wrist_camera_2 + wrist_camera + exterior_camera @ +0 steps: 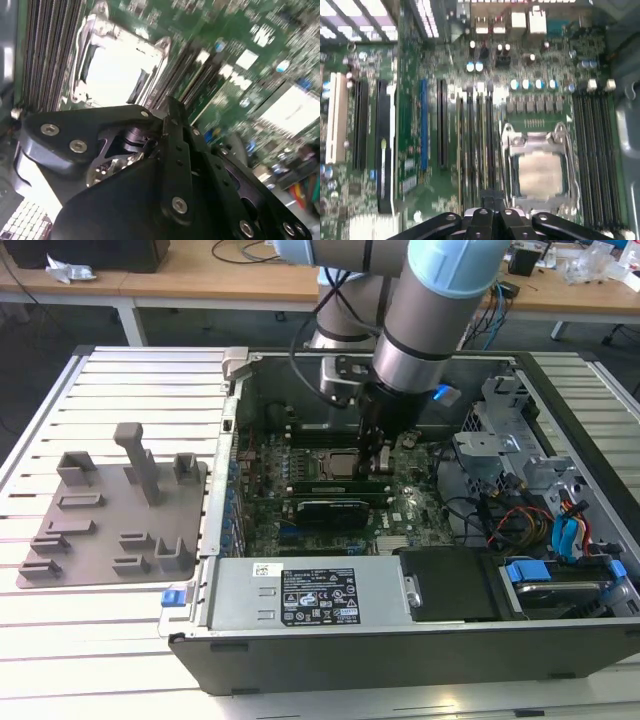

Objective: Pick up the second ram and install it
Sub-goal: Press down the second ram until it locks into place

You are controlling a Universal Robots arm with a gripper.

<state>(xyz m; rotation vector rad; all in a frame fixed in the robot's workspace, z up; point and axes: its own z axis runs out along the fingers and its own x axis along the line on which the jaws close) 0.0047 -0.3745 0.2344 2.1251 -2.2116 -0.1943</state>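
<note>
1. The robot's gripper hangs low inside the open computer case, its tip down among the memory slots beside the processor socket.
2. Whether the jaws are open or clamped cannot be told, though in both wrist views the black fingertips show close together.
3. The second ram appears to be the thin green stick standing on edge just under the gripper, at or in a slot, though the blur leaves it unsure if it is seated.
4. By that reading the pick-up is done and the work stands at the fitting stage.
5. Around it: the green circuit board, a dark card just in front of the slots, loose cables on the exterior view's right.
6. Well apart, on the exterior view's left, the grey holder tray sits on the slatted table, with no stick visible on it.
</note>
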